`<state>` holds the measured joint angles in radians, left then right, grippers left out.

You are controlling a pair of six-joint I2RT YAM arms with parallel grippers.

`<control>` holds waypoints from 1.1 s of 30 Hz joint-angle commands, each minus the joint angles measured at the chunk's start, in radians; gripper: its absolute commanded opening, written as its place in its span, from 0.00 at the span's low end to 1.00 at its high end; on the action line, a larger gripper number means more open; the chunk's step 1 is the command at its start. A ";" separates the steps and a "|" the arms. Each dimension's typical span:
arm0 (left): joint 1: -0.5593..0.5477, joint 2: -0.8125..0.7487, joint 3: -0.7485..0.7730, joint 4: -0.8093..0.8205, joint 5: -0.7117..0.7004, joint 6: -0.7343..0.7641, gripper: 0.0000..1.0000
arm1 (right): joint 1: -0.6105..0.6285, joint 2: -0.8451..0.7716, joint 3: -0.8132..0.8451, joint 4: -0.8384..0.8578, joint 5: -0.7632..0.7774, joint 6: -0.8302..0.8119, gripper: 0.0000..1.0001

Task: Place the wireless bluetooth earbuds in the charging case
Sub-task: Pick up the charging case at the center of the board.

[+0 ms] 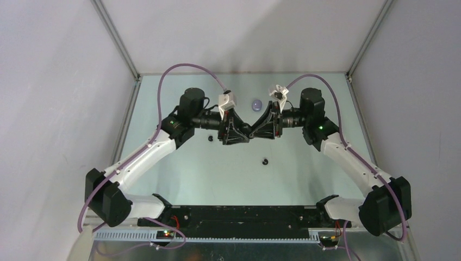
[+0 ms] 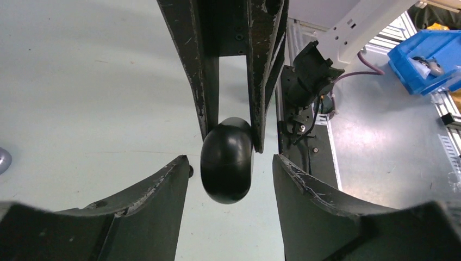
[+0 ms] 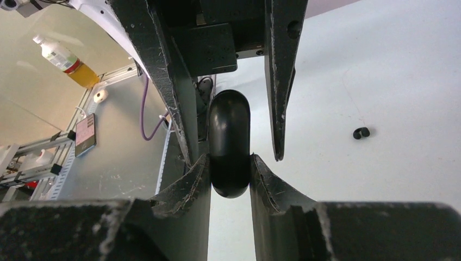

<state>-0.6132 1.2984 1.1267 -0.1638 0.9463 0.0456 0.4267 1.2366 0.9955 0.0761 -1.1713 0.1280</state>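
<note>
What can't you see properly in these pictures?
Top view: the black case is hidden between the left pincer and right pincer.
Wrist views: pincer fingers cover its sides; open or closed is unclear.
Top view: one black speck and another are too small to name.
Left wrist view: a grey blob is cut off by the left edge.

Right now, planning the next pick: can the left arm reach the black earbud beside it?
Probably yes: the left gripper is open, gripping nothing, and the black earbud lies uncovered beside it.
</note>
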 commanded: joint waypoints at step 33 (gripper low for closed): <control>-0.002 -0.014 0.004 0.011 0.032 0.007 0.63 | 0.022 -0.004 0.003 0.093 0.016 0.015 0.00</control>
<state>-0.6113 1.2945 1.1202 -0.1455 0.9730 0.0303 0.4366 1.2369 0.9951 0.1402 -1.1328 0.1574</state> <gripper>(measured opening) 0.634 0.316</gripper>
